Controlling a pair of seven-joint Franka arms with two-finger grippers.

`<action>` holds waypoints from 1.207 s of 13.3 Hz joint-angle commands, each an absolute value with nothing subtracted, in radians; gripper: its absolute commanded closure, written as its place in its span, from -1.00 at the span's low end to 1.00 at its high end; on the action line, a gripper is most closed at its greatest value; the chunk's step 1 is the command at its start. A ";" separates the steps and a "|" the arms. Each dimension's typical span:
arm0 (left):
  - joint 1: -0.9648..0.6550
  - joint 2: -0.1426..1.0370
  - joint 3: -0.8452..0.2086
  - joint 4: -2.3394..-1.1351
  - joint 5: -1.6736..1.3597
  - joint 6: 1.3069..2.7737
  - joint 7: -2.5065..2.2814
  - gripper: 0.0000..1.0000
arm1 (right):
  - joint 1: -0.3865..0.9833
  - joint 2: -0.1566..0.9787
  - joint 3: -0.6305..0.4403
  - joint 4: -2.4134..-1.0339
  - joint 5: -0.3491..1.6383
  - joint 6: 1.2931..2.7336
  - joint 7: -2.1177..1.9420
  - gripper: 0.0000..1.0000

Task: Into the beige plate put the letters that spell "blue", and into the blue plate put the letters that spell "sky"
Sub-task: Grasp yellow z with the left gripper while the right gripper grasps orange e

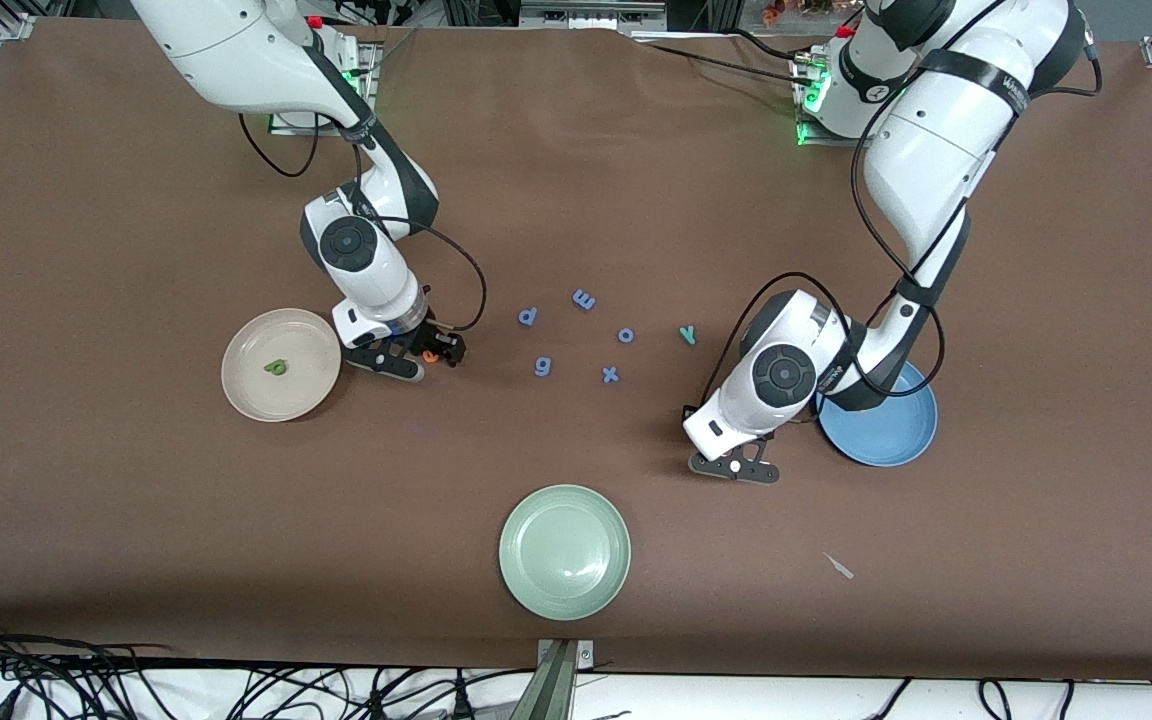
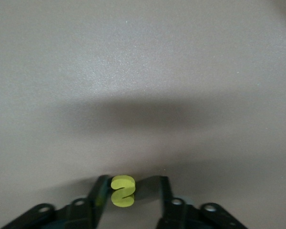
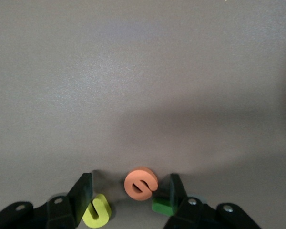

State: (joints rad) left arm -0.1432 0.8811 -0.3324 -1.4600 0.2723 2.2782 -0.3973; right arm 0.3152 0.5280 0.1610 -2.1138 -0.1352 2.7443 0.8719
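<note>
The brown worktop [image 1: 576,180] fills the front view, and both my arms reach down to it. My left hand [image 1: 736,466] is low on the worktop in the lower middle of the frame, just beside the blue plate [image 1: 886,430]. In the left wrist view its fingers [image 2: 99,193] are closing on both sides of the yellow s [image 2: 122,191], but it is not yet gripping that letter. The teal y [image 1: 688,334] lies higher in the frame, near the middle. My right hand [image 1: 406,356] is down just beside the beige plate [image 1: 256,395], at the right arm's end. Its fingers [image 3: 83,191] stand apart, with the orange e [image 3: 141,183] between them and not touched. The yellow u [image 3: 97,211] lies by one finger and a green letter [image 3: 161,206] by the other. The dark green b [image 1: 276,368] sits in the beige plate. Five blue-purple letters [image 1: 584,299] lie in the middle. A pale green plate [image 1: 564,590] sits low in the frame.
</note>
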 commanded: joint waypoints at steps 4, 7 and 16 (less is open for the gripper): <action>-0.121 0.873 -0.333 -1.453 0.253 2.260 -0.390 0.80 | 0.318 0.512 0.161 -2.152 -0.147 2.752 0.885 -0.21; -0.115 0.790 -0.336 -1.437 0.253 2.095 -0.385 0.80 | 0.318 0.514 0.160 -2.154 -0.147 2.758 0.884 -0.10; 0.067 0.715 -0.328 -1.505 0.374 1.807 -0.022 0.79 | 0.316 0.450 0.140 -2.163 -0.149 2.703 0.835 0.80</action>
